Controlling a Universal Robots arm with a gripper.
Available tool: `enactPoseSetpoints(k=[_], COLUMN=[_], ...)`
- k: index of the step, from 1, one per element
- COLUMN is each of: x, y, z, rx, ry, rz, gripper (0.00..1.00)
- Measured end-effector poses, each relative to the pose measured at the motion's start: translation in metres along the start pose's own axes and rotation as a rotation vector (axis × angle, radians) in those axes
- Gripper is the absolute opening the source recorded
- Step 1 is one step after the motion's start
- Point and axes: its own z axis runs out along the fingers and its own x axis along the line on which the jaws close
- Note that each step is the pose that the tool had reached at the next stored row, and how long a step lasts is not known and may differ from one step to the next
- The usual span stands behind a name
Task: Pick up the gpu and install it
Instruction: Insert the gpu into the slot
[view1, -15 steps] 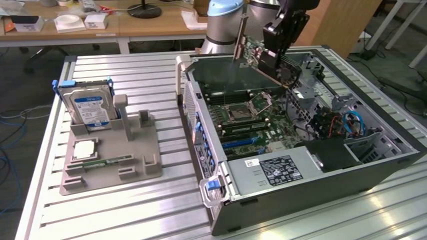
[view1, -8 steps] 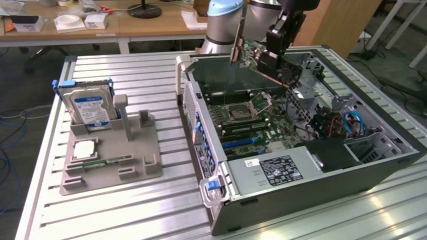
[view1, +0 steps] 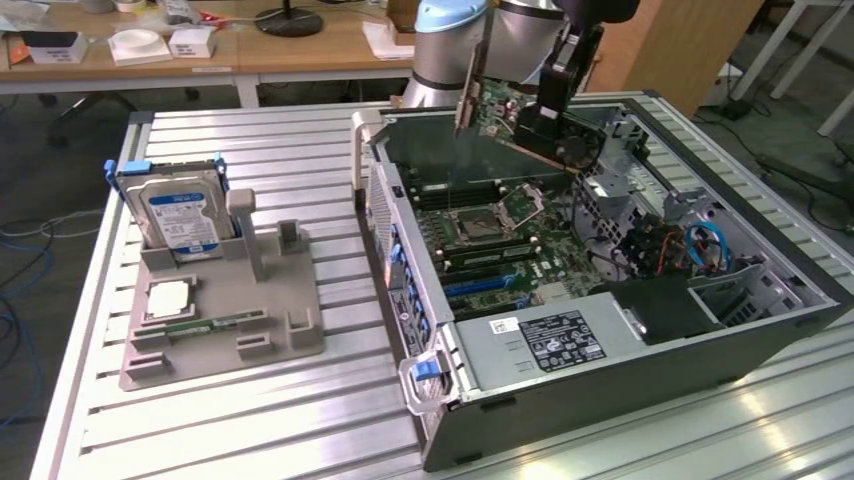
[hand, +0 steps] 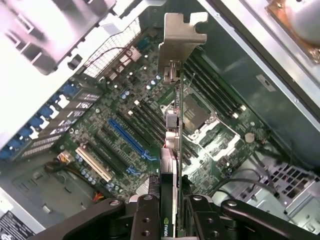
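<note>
The slatted aluminium table (view1: 267, 400) carries the open computer case (view1: 601, 390), a dark sheet-metal box lying on its side with its inside facing up. In the floor of the case lies the green motherboard (view1: 507, 240) (hand: 125, 100), studded with small capacitors, long black sockets and a square silvery processor socket (hand: 197, 112).

Beside the case, on the exterior view's left, stands a grey moulded fixture (view1: 227, 330). It holds a silver hard drive (view1: 180, 215) upright and a small green memory stick (view1: 214, 325) lying flat.

Over the far end of the case the black gripper (view1: 550, 100) (hand: 170, 202) hangs with the gpu (view1: 514, 115) (hand: 169, 170) clamped between its fingers (hand: 145, 215). The fingers stand narrow, pressed on the two flat faces of the thin card near the middle of its length, with an end reaching out to either side. The card is above the case and clear of the motherboard.

It is a flat board, green circuit on one face and a black cooler on the other. In the exterior view its long axis slopes down toward the right. In the wrist view it is seen edge-on, running straight away from the fingers to its bent silvery metal bracket (hand: 181, 30) at the far end.

Inside the case, near the card's line, lies a long blue slot (hand: 132, 140).
</note>
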Motion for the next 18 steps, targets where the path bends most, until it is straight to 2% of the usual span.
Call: enactPoseSetpoints(k=[18], x=[0.0000], y=[0.0000], z=[0.0034], rx=[-0.0017], ry=[0.0025], rz=[-0.299], gripper=[0.26])
